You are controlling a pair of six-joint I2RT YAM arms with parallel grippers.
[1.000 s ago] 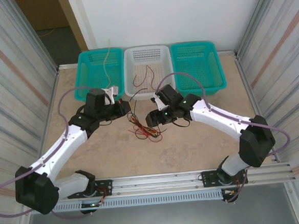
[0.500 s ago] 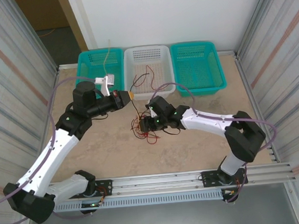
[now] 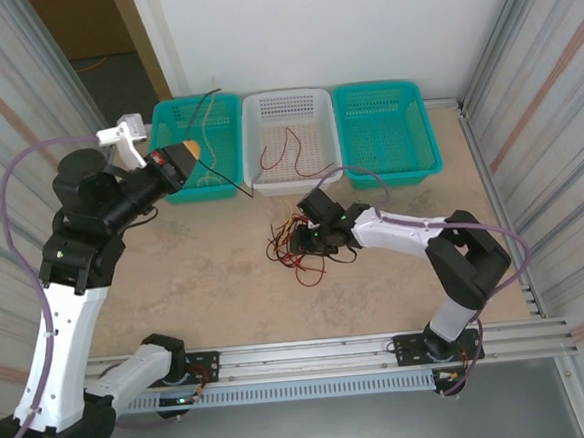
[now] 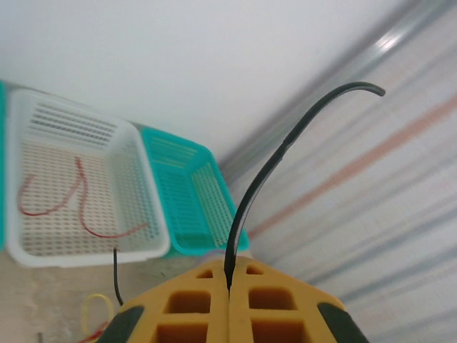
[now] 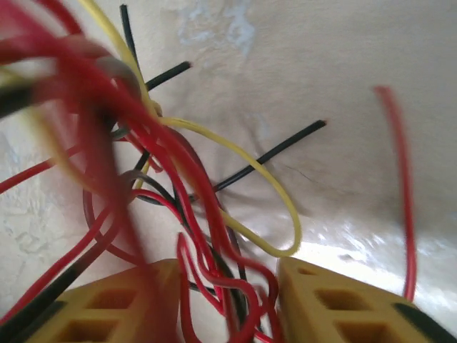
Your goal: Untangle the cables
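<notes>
Extraction of one strand underway.

Top view: left gripper [image 3: 189, 149] is hovering left of the white basket [image 3: 285, 95], holding a black cable [image 3: 231, 180] that is trailing toward that basket's near-left corner. Remaining tangle [image 3: 296, 249] is lying just in front of the basket, with the right gripper [image 3: 310, 240] down among it.

Left wrist view: pads [image 4: 278, 307] are pinching flush on the black cable [image 4: 285, 143].

Right wrist view: jaws are standing partway open, red strands [image 5: 214, 286] looping between them, nothing clamped.

Judgement: black cable looks free, so the next move is calling for release over a basket.
</notes>
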